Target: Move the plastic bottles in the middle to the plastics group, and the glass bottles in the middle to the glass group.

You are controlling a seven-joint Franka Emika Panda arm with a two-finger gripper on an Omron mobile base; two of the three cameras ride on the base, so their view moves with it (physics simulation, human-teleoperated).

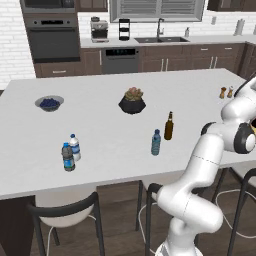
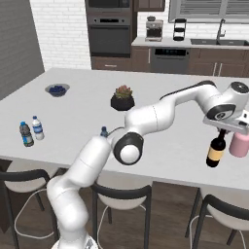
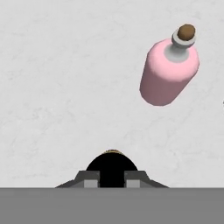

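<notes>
**Labelled Glass Bottle at the Glass Group**

The labelled black bottle (image 2: 216,149) is held upright by its neck in the clenched gripper (image 2: 222,130), just left of the pink glass vessel (image 2: 239,142). A straight descent onto the counter (image 2: 170,146) is judged sufficient.
</notes>
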